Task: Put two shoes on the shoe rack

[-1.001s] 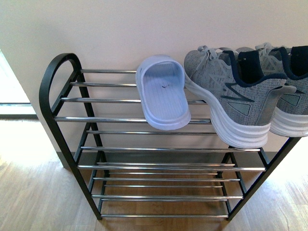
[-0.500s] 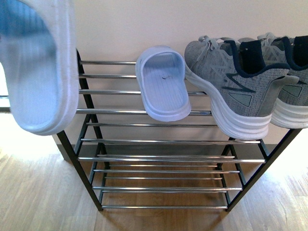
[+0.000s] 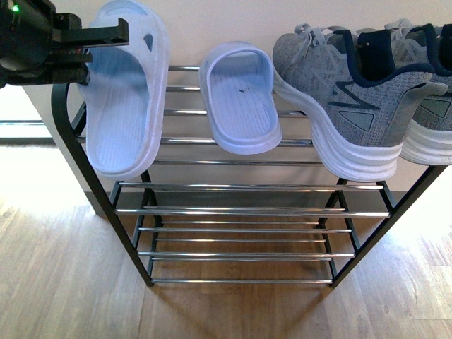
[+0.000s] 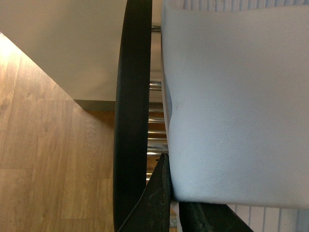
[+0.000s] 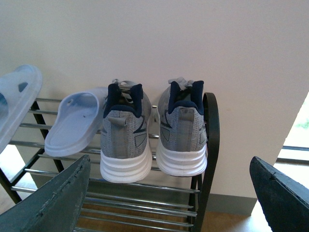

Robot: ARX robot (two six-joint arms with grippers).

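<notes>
Two grey knit sneakers with white soles stand side by side on the right end of the top tier of the shoe rack, heels toward me. They also show in the right wrist view. My left gripper is shut on the strap of a light blue slipper, which it holds over the left end of the top tier. In the left wrist view that slipper lies against the black end frame. My right gripper hangs open in front of the sneakers, holding nothing.
A second light blue slipper lies on the top tier between the held slipper and the sneakers. Chrome bars of the lower tiers show below. The rack backs against a cream wall on a wood floor.
The left gripper has carried the slipper from close to the camera at the left to the left end of the top tier. The rack sits a little higher in the view.
</notes>
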